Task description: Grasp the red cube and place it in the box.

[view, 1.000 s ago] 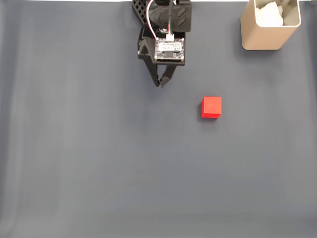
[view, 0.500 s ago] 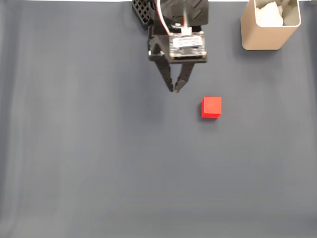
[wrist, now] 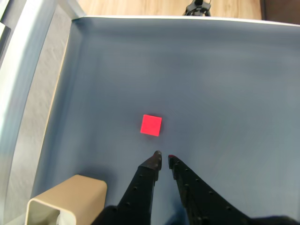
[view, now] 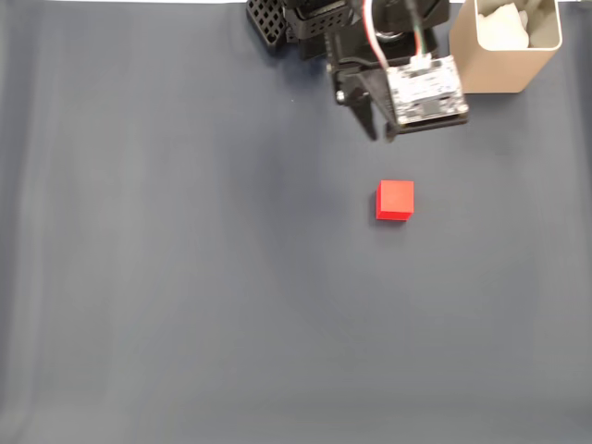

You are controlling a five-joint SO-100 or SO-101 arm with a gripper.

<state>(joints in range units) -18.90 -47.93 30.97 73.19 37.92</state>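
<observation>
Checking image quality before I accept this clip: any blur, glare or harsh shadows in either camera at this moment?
Fixed view: even, soft light, no glare; the small bright red cube is sharp, the black two-finger gripper slightly soft. Wrist view: cube and gripper crisp, a faint shadow along the mat's left edge; the tall beige box is cropped at the bottom.

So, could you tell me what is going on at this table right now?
A single robot arm is going after the red cube, which sits alone on the dark grey mat. Its gripper hangs just short of the cube, fingers nearly together and holding nothing. The beige box stands at the top right corner of the fixed view, with something pale inside.
</observation>
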